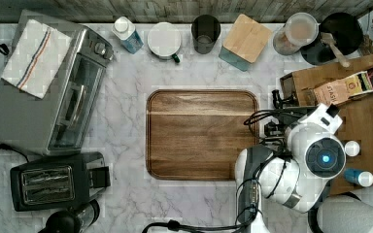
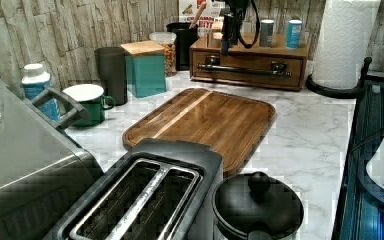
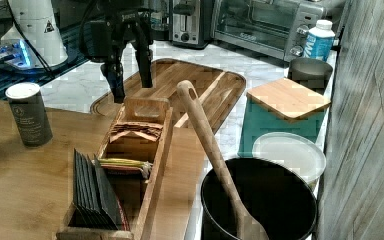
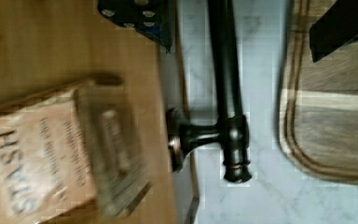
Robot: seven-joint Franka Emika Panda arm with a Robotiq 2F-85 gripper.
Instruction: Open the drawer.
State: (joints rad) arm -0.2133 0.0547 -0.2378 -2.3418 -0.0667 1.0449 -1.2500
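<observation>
While the drawer (image 2: 249, 67) sits shut at the far side of the surface (image 2: 305, 135) in the left view, the gripper (image 3: 130, 75) hangs above its black bar handle (image 4: 228, 88), jaws apart and empty — one finger on each side. The bar's long axis runs across the drawer front, so a descent should straddle it.

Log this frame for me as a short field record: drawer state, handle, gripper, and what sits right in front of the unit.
drawer: looks shut, front about flush with its wooden unit
handle: long black bar across the drawer front, free of any grasp
gripper: open, above the unit's front edge, one finger on each side of the bar in the wrist view, touching nothing
in front of unit: cutting board lying flat on the marble counter
task progress: pull not yet begun
</observation>
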